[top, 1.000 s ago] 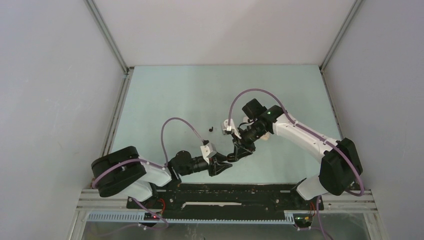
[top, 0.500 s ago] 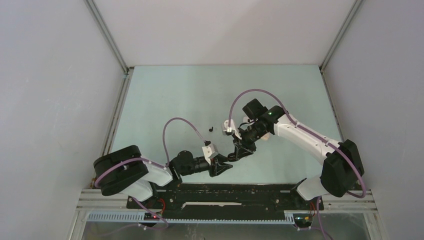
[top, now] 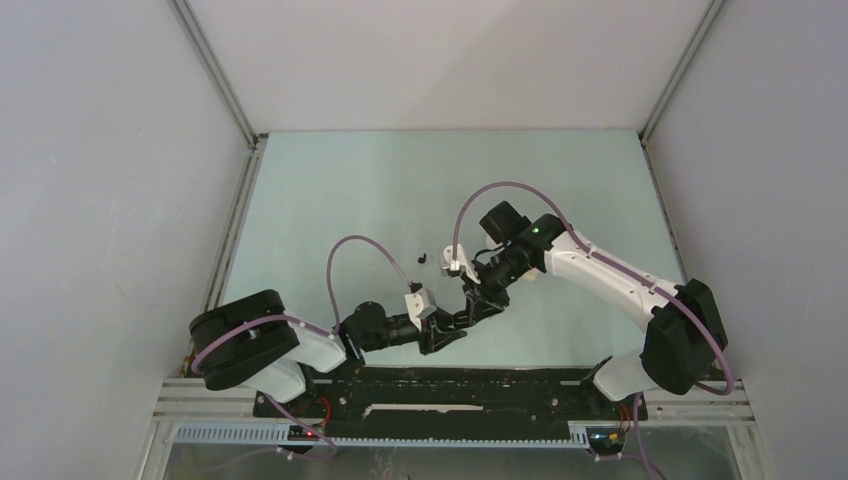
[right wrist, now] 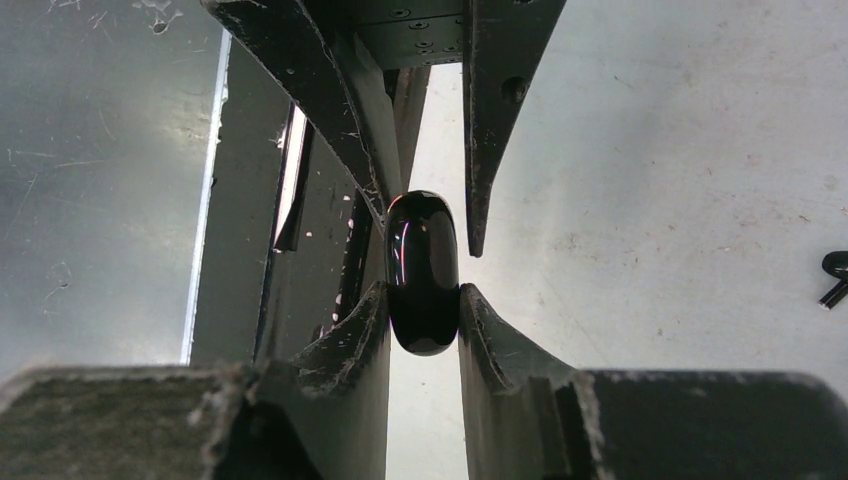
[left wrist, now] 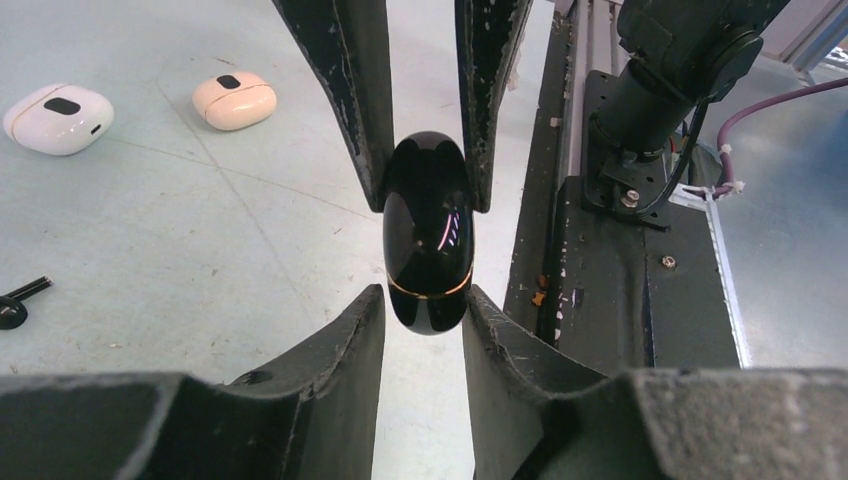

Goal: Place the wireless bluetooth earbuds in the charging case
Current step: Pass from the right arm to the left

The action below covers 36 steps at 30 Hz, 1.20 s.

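A glossy black charging case (left wrist: 428, 235) with a thin gold seam hangs closed above the table, gripped from one end. My left gripper (left wrist: 423, 300) is closing around its near end, with a gap beside one fingertip. My right gripper (right wrist: 423, 295) is shut on the opposite end of the case (right wrist: 422, 270). From above, the two grippers meet tip to tip, left gripper (top: 447, 336) and right gripper (top: 470, 312), near the front of the table. One black earbud (top: 421, 259) lies on the table behind them, also visible as the earbud (left wrist: 14, 306) and the earbud (right wrist: 835, 278).
A closed white case (left wrist: 58, 118) and a closed beige case (left wrist: 235, 100) rest on the pale green table (top: 380, 190). The black base rail (left wrist: 600, 260) with the arm mounts runs close beside the held case. Grey walls enclose the table.
The left jaws have closed a little around the black case. The right arm has shifted slightly toward the left gripper. The black earbud has not moved.
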Tool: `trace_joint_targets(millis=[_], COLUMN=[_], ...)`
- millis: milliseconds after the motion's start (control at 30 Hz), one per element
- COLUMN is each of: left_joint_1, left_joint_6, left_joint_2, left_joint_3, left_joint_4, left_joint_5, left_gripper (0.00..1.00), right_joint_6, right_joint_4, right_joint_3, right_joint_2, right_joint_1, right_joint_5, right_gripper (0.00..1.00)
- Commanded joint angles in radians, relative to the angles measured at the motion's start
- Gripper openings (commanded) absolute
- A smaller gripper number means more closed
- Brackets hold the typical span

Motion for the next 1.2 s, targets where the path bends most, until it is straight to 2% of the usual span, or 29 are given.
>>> trace_joint_targets(millis=[0, 233, 733, 1000, 1167], left_joint_1=[-0.004, -0.005, -0.007, -0.007, -0.007], left_joint_6=[0.017, 0.020, 0.030, 0.029, 0.030], left_joint_2=[-0.002, -0.003, -0.028, -0.030, -0.038], left_joint_3=[0.024, 0.025, 0.014, 0.015, 0.010], left_joint_4=[0.061, 0.062, 0.065, 0.064, 0.066], left_joint_5=[0.028, 0.041, 0.037, 0.039, 0.033], left_gripper=[0.39, 0.32, 0.34, 0.30, 0.38], right_joint_6=[0.001, 0.012, 0.045, 0.062, 0.077], right_joint_4=[0.007, 0.014, 0.033, 0.043, 0.050], right_joint_3=[0.039, 0.038, 0.039, 0.038, 0.039], right_joint_2=[0.005, 0.012, 0.033, 0.033, 0.042], right_joint_1=[0.007, 0.010, 0.016, 0.018, 0.018], right_joint_5=[-0.004, -0.004, 0.000, 0.005, 0.005], right_gripper=[0.00, 0.00, 0.00, 0.00, 0.00])
